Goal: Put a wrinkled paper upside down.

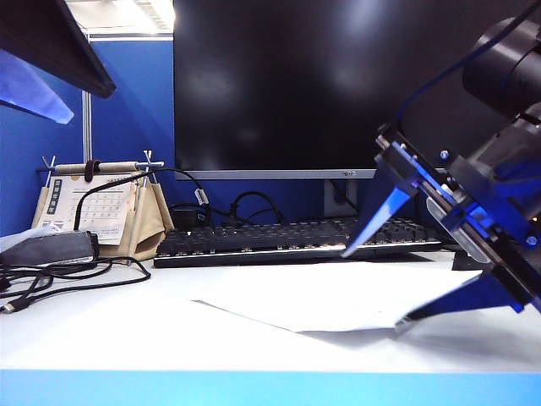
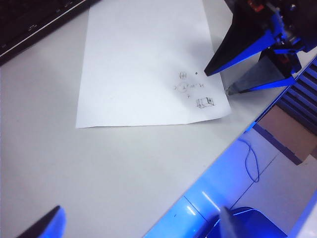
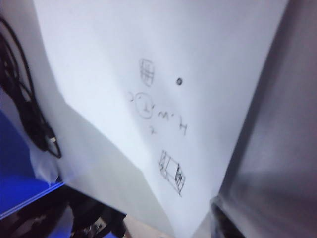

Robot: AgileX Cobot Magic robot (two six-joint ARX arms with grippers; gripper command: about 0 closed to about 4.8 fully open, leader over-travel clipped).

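We've got the right pincer (image 1: 439,279) spread wide at the wrinkled paper (image 1: 338,300)'s right corner, lower finger at its edge to get underneath for the flip, paper flat on the bench (image 1: 101,330) before the keyboard (image 1: 287,241); left pincer (image 2: 138,225), spread, hovers clear.

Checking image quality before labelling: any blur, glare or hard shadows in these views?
Exterior view: right gripper close to the lens and soft, its shadow falling beside the wrinkled paper. Left wrist view: blue glare on the table edge. Right wrist view: blurred, scribbles smeared.
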